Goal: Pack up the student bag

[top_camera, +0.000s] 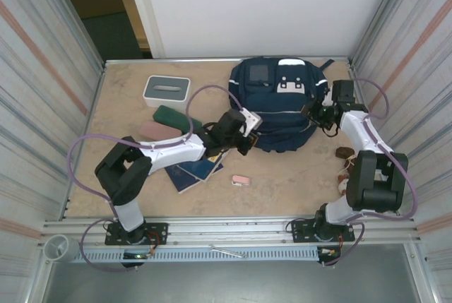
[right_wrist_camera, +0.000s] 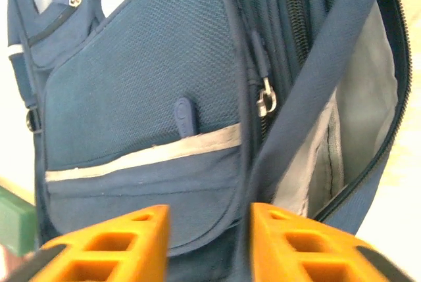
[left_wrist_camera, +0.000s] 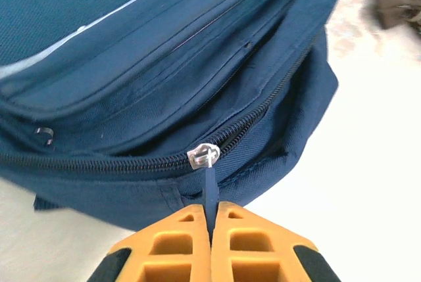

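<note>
Navy-blue fabric is taking up the far middle of the counter (top_camera: 296, 176): the student bag (top_camera: 279, 105) is lying there front-up, its pockets and white stripes facing the overhead camera.

The left fingers (left_wrist_camera: 223, 219) are pressed together and pinching the dark blue pull tab (left_wrist_camera: 209, 187) that is hanging from a silver zipper slider (left_wrist_camera: 202, 156) on the near edge of the bag. To the slider's left the teeth are meshing shut; to its right the track is gaping a little.

The right fingers (right_wrist_camera: 158, 223) are standing spread and gripping nothing, just beside the bag's right side. They are facing its mesh pocket (right_wrist_camera: 145, 85), with a shoulder strap (right_wrist_camera: 316, 91) running down toward the gap between them. Beyond the strap a compartment is showing pale grey lining (right_wrist_camera: 368, 98), so it is looking at least partly unzipped.

Judging from this, the packing itself is barely begun and the arms are working at opening the bag. Nothing is visibly sitting inside.

The likely contents are waiting on the counter, left of and in front of the bag:
- a grey-and-white box (top_camera: 167, 90)
- a green case (top_camera: 169, 116)
- a pink case (top_camera: 157, 131)
- dark blue booklets (top_camera: 198, 171)
- a small pink eraser-like piece (top_camera: 241, 181)

A brown object (top_camera: 345, 152) is lying near the right arm; I cannot tell what it is. All of these are waiting to go in, and closing the zippers is following after that.
</note>
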`<state>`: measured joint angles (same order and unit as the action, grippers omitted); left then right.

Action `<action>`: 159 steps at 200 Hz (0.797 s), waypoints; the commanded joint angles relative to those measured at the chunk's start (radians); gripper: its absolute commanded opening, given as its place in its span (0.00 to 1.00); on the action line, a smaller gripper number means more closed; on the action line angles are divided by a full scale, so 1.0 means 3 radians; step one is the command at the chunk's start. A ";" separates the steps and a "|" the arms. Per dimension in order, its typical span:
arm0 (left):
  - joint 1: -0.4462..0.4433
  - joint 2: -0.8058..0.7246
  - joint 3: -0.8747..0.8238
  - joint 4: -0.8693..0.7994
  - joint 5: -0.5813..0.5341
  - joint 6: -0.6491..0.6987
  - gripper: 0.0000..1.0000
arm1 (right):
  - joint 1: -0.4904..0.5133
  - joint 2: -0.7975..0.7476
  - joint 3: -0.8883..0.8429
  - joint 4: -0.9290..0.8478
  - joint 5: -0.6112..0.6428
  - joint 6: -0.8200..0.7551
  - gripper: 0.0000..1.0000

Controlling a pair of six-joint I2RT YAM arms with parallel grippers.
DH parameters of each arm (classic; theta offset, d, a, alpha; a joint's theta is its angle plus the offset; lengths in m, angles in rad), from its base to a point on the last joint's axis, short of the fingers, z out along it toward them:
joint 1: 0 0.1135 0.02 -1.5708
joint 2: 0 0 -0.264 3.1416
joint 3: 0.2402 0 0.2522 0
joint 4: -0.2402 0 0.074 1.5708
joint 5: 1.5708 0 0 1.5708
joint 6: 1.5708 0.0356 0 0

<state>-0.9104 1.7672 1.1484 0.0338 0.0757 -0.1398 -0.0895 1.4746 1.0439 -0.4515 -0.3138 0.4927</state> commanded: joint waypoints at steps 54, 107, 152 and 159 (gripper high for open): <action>-0.0159 0.0202 0.0277 -0.0009 0.0207 -0.0026 0.00 | 0.0335 -0.0855 -0.0985 0.0197 0.0573 0.0574 0.75; -0.0165 0.0179 0.0217 0.0014 0.0175 0.0002 0.00 | 0.0551 -0.0703 -0.1143 0.0518 0.0820 0.0812 0.79; -0.0166 0.0126 0.0114 -0.0015 -0.0071 0.0101 0.00 | 0.0527 -0.0476 -0.1053 0.0757 0.0749 0.0689 0.23; -0.0149 0.0096 0.0075 -0.0035 -0.0152 0.0135 0.00 | 0.0469 -0.0492 -0.1053 0.0728 0.0729 0.0632 0.13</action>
<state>-0.9558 1.8236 1.1904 0.0181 0.0937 -0.1337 0.0769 1.3231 0.7086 -0.2646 -0.0967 0.7097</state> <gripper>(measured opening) 0.062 0.272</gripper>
